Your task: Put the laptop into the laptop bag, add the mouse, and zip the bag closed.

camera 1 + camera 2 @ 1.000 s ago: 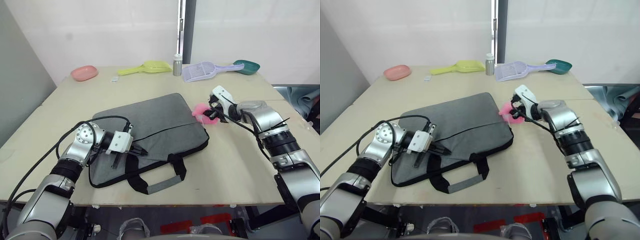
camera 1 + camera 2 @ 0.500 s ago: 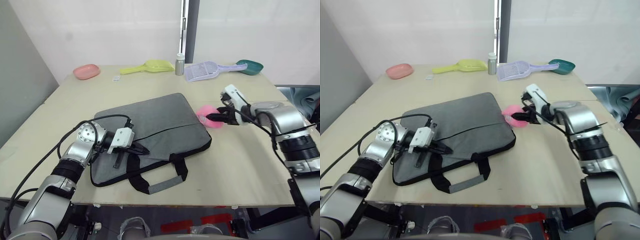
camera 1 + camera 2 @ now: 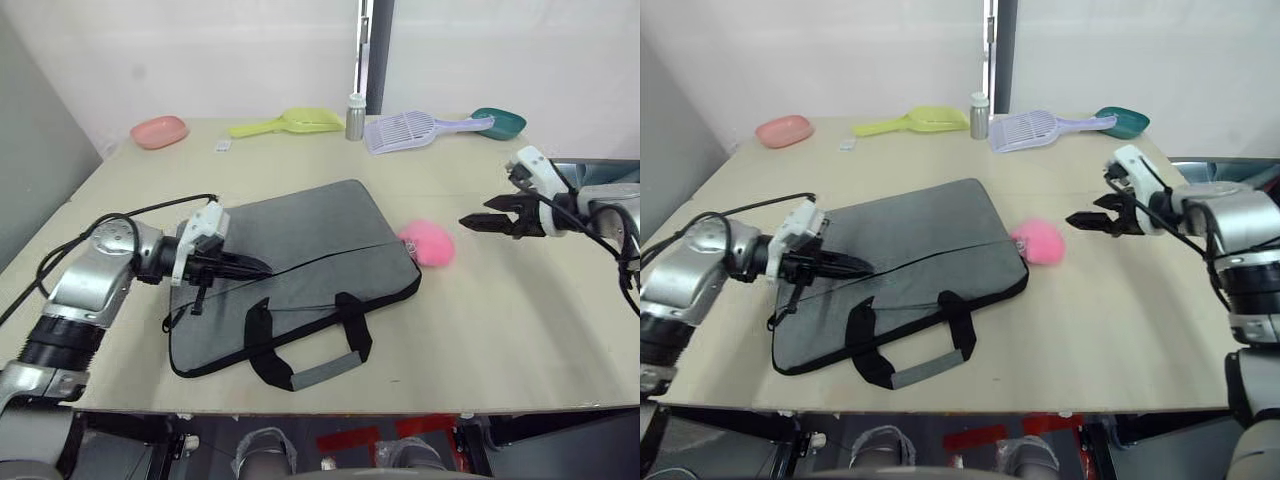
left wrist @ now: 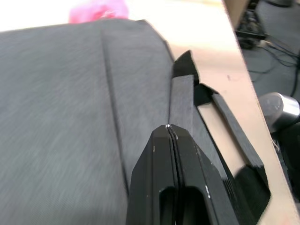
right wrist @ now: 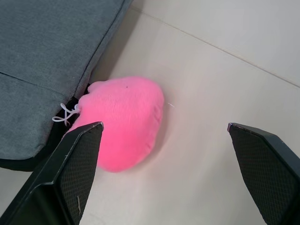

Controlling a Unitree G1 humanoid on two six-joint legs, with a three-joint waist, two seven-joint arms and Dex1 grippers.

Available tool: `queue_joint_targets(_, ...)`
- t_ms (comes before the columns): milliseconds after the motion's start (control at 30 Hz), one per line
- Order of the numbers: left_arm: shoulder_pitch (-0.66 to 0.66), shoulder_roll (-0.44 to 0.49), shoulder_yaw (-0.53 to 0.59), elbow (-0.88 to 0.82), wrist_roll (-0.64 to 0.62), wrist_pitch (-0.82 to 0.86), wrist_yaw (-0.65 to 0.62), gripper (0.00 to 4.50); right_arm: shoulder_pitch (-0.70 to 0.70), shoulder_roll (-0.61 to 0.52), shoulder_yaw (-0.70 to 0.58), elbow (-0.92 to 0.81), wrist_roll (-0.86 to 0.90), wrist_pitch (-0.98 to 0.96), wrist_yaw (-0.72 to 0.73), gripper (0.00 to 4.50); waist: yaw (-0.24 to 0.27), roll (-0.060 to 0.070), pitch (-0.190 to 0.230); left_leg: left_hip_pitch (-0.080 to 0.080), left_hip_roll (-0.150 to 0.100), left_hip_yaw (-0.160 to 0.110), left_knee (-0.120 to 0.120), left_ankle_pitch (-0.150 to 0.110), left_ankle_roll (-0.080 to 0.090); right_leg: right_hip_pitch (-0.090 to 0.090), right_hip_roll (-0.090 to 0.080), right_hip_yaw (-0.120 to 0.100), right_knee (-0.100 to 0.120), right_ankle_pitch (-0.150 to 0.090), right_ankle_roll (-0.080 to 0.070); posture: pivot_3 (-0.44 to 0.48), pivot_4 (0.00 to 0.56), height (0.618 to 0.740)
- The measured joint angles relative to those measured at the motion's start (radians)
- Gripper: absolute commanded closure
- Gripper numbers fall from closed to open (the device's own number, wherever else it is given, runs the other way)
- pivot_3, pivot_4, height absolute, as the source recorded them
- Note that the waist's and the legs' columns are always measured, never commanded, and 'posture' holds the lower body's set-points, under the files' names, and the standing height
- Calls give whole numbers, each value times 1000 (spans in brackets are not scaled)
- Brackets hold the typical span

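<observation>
A bare test room or lab is showing here: a plain plywood counter [image 3: 500,330] is standing against blank white walls [image 3: 200,50], with unrelated props sitting along its 12 o'clock edge — a pink dish [image 3: 158,131], yellow scoop [image 3: 285,123], lilac litter scoop [image 3: 420,129], teal scoop [image 3: 500,122].

**Four cameras: two on the head, one on each wrist**

The two head views look forward and down over the whole table [image 3: 500,330] from nearly the same spot, set slightly apart sideways. Both take in the laptop bag [image 3: 300,270], the pink plush toy [image 3: 428,243] and both arms.

The left wrist camera sits close over the bag [image 4: 56,117], looking along the left gripper [image 4: 170,129] toward the handles and the table edge. The right wrist camera looks between the right gripper [image 5: 166,173] fingers at the pink toy [image 5: 124,122] and a corner of the bag. Both wrist views catch the pink toy.
</observation>
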Motion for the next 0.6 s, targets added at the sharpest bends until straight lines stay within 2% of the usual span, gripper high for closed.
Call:
queue_joint_targets(33,20,10,32,-21,-21,34,27,4500,25,-26,-18,-21,14,-9,24,48,2,-1,1,0,0,0,0,0,0,0,0,0,0,0,0,0,150,740)
queue_joint_targets(100,56,41,85,-34,-30,66,60,3970,70,-65,-38,-40,33,-25,56,0,6,-2,2,-1,0,-2,1,-1,1,1,0,-1,0,0,0,0,150,740)
queue_joint_targets(233,134,95,189,-41,-37,77,100,2572,218,-121,-123,-80,88,-69,144,0,9,-4,3,-1,0,-2,4,-2,2,1,-1,-1,1,0,0,0,150,740)
queue_joint_targets(267,140,101,193,-41,-37,77,101,2504,227,-124,-131,-82,92,-71,149,0,9,-4,3,-1,0,-2,4,-2,2,1,-1,-1,1,0,0,0,150,740)
queue_joint_targets(300,155,115,213,-39,-33,77,103,1850,246,-136,-147,-83,96,-73,166,0,8,-4,3,-1,0,-2,6,-2,3,1,-1,0,3,1,1,0,150,740)
queue_joint_targets(333,165,123,224,-43,-32,76,102,1654,262,-138,-174,-92,109,-81,179,0,8,-4,3,-1,0,-2,8,-2,3,1,-1,0,4,1,1,0,150,740)
queue_joint_targets(400,282,211,333,-2,-20,102,101,842,374,-172,-280,-101,143,-98,232,0,1,-7,5,-1,0,-2,8,-3,3,1,-1,0,5,1,1,0,150,740)
queue_joint_targets(467,323,261,416,16,-26,155,100,198,399,-174,-333,-92,164,-103,247,0,-2,-9,6,-1,0,-2,10,-3,2,1,-1,0,5,1,1,0,150,740)
queue_joint_targets(600,445,336,576,13,-56,285,64,198,435,-195,-379,-70,176,-114,265,0,-2,-10,7,0,-1,-2,11,-4,3,2,-2,1,5,1,0,0,150,740)
